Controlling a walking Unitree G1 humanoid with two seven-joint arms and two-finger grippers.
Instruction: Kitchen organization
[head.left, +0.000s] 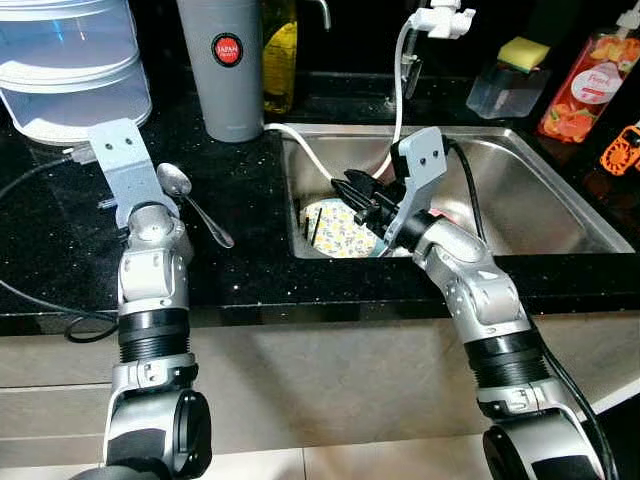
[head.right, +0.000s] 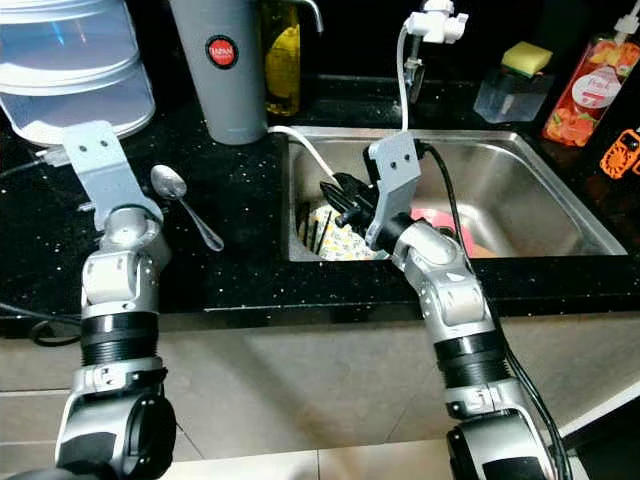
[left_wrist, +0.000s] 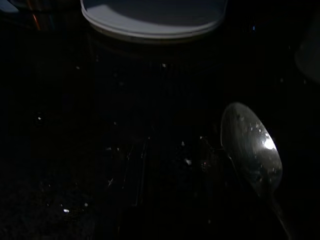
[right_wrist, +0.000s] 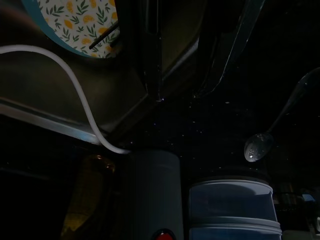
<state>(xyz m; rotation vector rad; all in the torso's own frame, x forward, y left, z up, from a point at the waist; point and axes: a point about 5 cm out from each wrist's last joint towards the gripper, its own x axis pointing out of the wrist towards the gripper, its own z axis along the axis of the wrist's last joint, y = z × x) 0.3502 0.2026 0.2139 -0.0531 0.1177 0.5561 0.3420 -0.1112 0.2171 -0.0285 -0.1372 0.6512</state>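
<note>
Nearest the camera, both silver arms are being extended over the front edge of the black speckled tabletop (head.left: 250, 270). The left end effector is being hidden behind its grey wrist bracket in the head views, and the left wrist view is too dark to show the fingers, so whether it is released or clenched cannot be told. A metal spoon (head.left: 193, 203) is lying on the tabletop just beside that wrist, bowl toward the rear, handle pointing toward the front edge. The right end effector (head.left: 350, 190) is being held over the left part of the steel sink (head.left: 540, 215), with its two black fingers spread apart and nothing being grasped between them. Directly below those fingers, a flower-patterned plate (head.left: 345, 232) with a blue rim is resting inside the sink against its left wall. A white hose (head.left: 310, 155) is being routed over the sink's left rear corner. Farther back, a grey tumbler (head.left: 228, 65) and a translucent lidded container (head.left: 70, 65) are standing on the tabletop, and a yellow sponge (head.left: 524, 52) and an orange soap bottle (head.left: 590, 85) are standing behind the sink.
</note>
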